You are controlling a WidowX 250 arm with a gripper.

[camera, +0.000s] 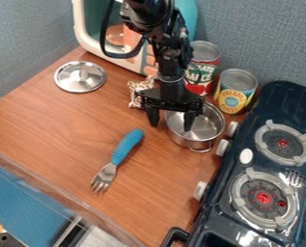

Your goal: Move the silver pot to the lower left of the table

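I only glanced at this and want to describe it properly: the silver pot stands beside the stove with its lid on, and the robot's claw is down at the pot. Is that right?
Not quite: the pot has no lid on it. The camera view shows the lid lying on the table. The pot does stand beside the stove, with the claw down at it.
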